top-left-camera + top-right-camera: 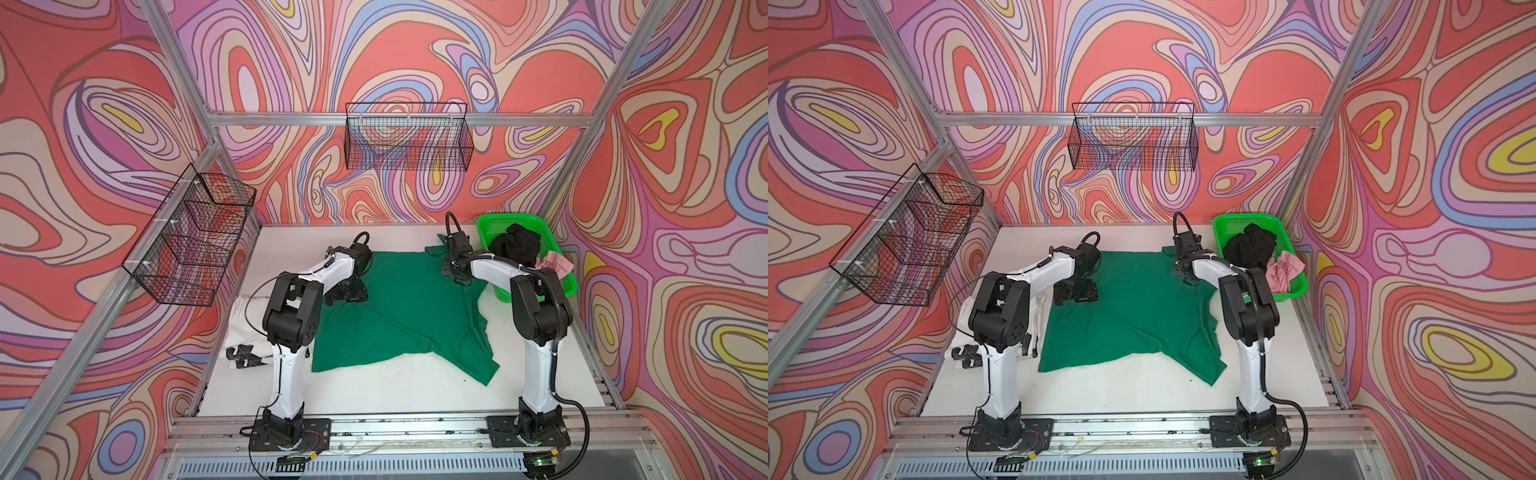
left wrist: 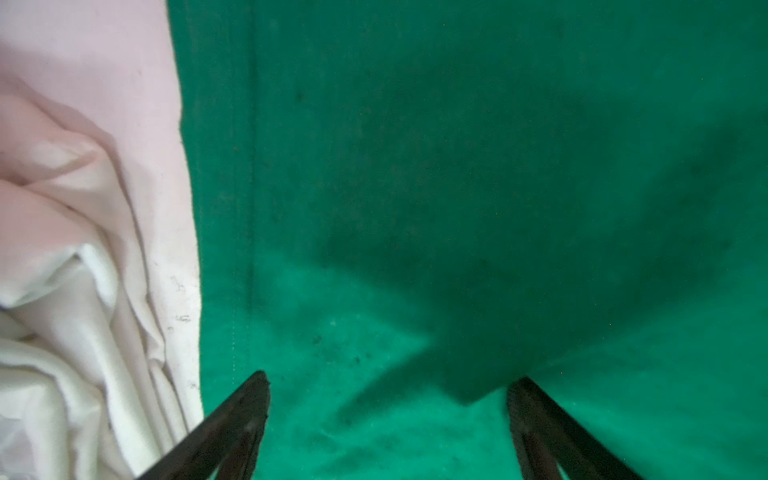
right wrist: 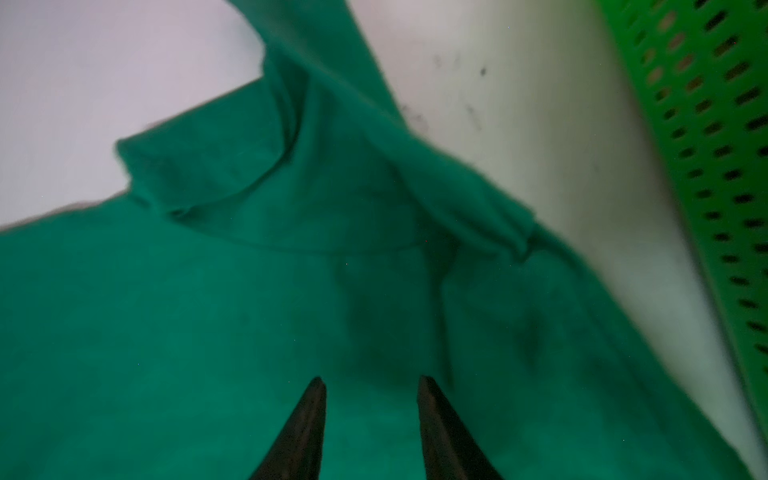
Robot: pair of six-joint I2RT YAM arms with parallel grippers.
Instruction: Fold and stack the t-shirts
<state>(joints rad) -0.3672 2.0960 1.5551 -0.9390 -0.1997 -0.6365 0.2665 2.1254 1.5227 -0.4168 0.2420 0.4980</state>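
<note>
The dark green t-shirt (image 1: 407, 316) (image 1: 1133, 316) lies spread over the middle of the white table, its front right corner rumpled. My left gripper (image 1: 347, 293) (image 2: 390, 380) hovers open over the shirt's left edge with only flat green cloth (image 2: 457, 166) under it. My right gripper (image 1: 455, 276) (image 3: 371, 379) stands part open above the far right part of the shirt, near a folded sleeve (image 3: 249, 174), with nothing between its fingers. A white t-shirt with black marks (image 1: 243, 322) (image 2: 75, 332) lies crumpled at the left. The black t-shirt (image 1: 515, 245) and the pink one (image 1: 555, 264) sit in the basket.
The bright green perforated basket (image 1: 498, 220) (image 3: 706, 124) stands at the back right corner, close beside my right arm. Black wire baskets hang on the left wall (image 1: 195, 241) and the back wall (image 1: 409, 141). Aluminium frame rails border the table.
</note>
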